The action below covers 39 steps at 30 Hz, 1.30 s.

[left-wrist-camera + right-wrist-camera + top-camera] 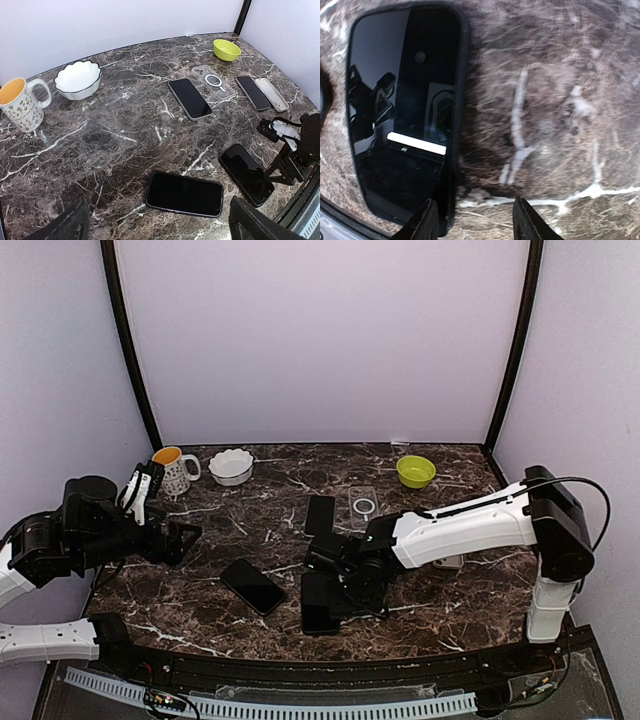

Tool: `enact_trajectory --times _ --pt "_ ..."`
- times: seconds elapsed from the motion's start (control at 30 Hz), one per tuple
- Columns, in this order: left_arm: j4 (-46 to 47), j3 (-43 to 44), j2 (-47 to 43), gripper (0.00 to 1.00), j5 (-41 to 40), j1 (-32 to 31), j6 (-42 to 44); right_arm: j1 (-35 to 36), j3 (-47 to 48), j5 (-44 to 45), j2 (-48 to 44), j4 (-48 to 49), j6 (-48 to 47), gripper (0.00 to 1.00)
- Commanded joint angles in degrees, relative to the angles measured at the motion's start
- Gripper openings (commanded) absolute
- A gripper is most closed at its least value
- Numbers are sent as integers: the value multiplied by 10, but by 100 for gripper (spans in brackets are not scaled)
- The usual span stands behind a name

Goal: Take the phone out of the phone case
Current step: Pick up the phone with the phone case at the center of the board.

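Your right gripper (477, 222) hangs half spread, pinching nothing, astride the long edge of the cased phone (402, 115), which lies near the front of the table (450, 620). Catch only the lip of the case (465, 70) (not the glass), then peel slowly outward.

A dark marble counter (440, 600) boxed in by pale walls.
The counter's top is brown-black stone veined in white, and its near edge is curved and trimmed in black. A plain lilac-white back wall (320, 340) rises from the far edge, and matching side walls (50, 360) close the left and right. Two thin black posts (128, 340) curve up from the far corners. The light is even and soft.
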Motion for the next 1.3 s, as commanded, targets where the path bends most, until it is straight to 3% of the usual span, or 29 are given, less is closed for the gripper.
enact_trajectory --times 0.0,0.23,0.4,0.57,0.67,0.87,0.97,1.1,1.27 --pt "10 -9 -7 99 2 1 4 16 -5 -39 20 4 -1 49" --pt "11 -10 -16 99 0 2 4 50 -16 -53 60 -44 6 30" --pt "11 -12 -21 99 -2 2 4 54 -39 -61 95 -41 1 30" --pt "13 -14 -25 99 1 1 6 52 -102 -60 64 -16 14 17" --pt "14 -15 -26 99 3 1 7 46 -116 -62 77 -16 6 16" --pt "15 -15 -30 99 2 2 8 46 -109 -81 101 13 -7 27" --pt "14 -15 -30 99 0 2 8 43 -75 -58 100 -10 -12 49" --pt "14 -15 -31 99 -2 1 8 37 -26 -26 80 -38 -10 58" --pt "15 -16 -32 99 1 2 9 38 49 -13 87 -66 -9 80"
